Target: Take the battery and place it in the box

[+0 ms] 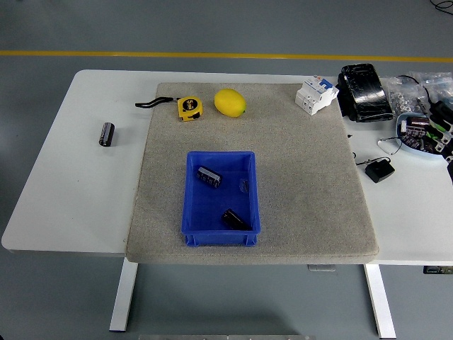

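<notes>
A blue box [220, 234] stands on the grey mat [304, 184] near its front edge. Two dark batteries lie in it, one at the back left [208, 176] and one at the front right [236, 219]. A third dark battery [106, 134] lies on the bare white table, left of the mat. Only my right hand's fingers show in the head view, at the right edge.
At the mat's back lie a yellow tape measure [188, 108], a yellow lemon [230, 103] and a white circuit breaker [316, 93]. At the table's right stand a black pack [364, 92], a bowl of small parts [421, 134] and a black adapter [380, 171].
</notes>
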`<state>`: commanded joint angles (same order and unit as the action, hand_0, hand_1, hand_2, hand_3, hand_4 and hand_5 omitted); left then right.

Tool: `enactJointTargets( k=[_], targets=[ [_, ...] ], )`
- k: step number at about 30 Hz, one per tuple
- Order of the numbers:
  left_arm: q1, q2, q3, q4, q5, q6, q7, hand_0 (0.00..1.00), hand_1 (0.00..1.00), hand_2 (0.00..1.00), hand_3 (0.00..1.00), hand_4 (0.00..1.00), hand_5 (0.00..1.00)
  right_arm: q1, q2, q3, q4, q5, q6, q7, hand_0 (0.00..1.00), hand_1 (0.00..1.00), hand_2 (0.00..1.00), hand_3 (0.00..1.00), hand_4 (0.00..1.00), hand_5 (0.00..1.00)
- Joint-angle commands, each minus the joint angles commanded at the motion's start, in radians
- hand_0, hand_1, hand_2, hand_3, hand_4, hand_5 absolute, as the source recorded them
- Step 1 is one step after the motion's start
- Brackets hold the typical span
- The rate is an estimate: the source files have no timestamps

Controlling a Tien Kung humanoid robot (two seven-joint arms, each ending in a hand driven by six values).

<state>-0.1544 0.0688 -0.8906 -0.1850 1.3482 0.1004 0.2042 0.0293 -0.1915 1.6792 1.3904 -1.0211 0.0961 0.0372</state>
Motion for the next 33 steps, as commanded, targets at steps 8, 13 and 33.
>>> enactJointTargets(
  k=[8,13,33],
  targets=[
    [-0.001,0.0,0.011,-0.001,-0.011,-0.001,0.0,0.516,0.536,0.583,0.668,0.621,0.761,0.004,-0.002,-0.008,-0.002,0.014,-0.006,-0.005,0.824,0.803,0.829,0.855,0.998,0.901],
    [-0.002,-0.001,0.01,-0.003,-0.008,-0.004,0.003,0.514,0.534,0.583,0.667,0.621,0.76,0.01,0.002,-0.021,0.003,0.002,0.002,-0.009,0.822,0.804,0.827,0.854,0.998,0.9],
    [-0.01,0.001,0.02,-0.005,-0.016,-0.008,0.002,0.511,0.532,0.581,0.665,0.623,0.758,0.033,-0.009,-0.163,-0.001,0.115,-0.236,0.119,0.839,0.808,0.825,0.842,0.998,0.905]
  ],
)
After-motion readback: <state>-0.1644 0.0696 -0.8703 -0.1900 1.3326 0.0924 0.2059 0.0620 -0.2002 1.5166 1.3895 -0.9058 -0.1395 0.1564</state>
